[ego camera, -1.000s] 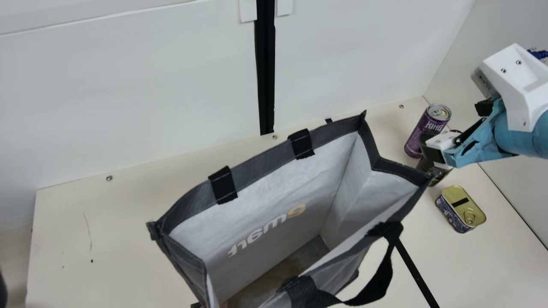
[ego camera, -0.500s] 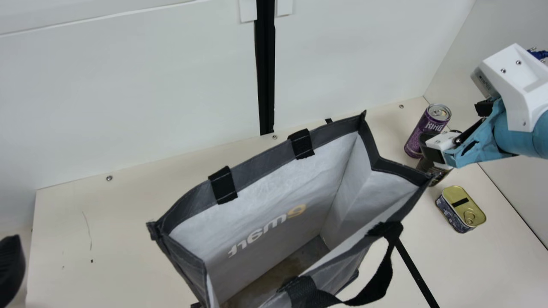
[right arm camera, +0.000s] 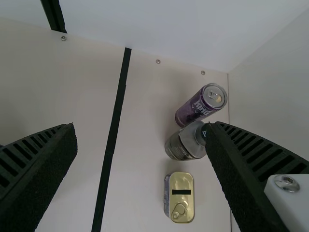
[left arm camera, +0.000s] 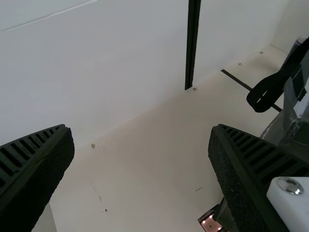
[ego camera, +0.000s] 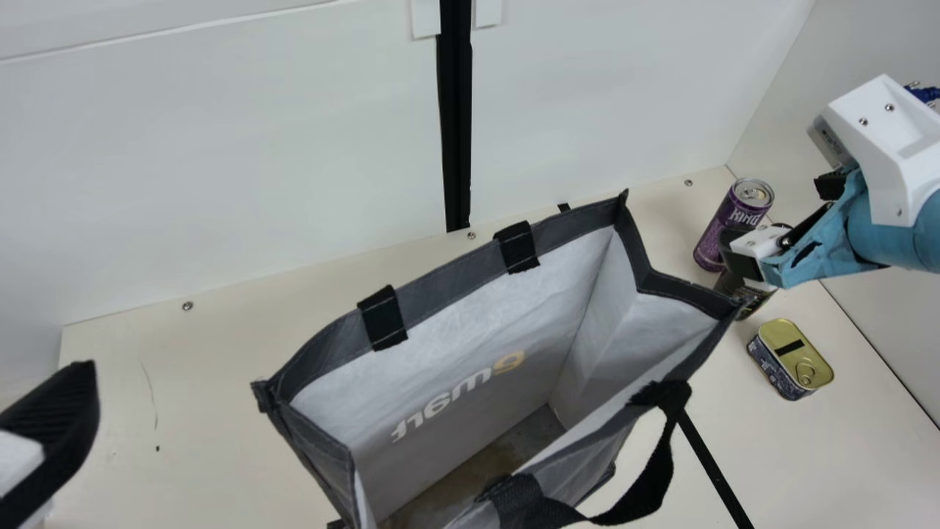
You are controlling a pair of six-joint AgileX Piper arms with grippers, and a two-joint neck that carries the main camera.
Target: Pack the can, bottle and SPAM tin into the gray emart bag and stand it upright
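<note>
Left claw point(ego camera: 62, 419): ribbed fingers wide apart, near left | my right claw point(ego camera: 775, 213): spread, empty, far right | boxy woven-look bag point(ego camera: 440, 294): upright, middle | right side, far to near: purple metal can point(ego camera: 720, 228), rounded bottle point(ego camera: 750, 300), gold-lidded tin point(ego camera: 782, 345)

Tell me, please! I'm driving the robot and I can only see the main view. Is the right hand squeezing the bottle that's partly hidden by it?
Observer: No. From the right wrist view, the right hand is open, its two fingers wide apart, and the bottle isn't pinched between them.

Operator: Oh, okay! And the left hand? I just see a piece of it at the edge. Is it grabbing something?

Observer: No, the left wrist view shows the left hand open as well, with nothing gripped between its fingers.
</note>
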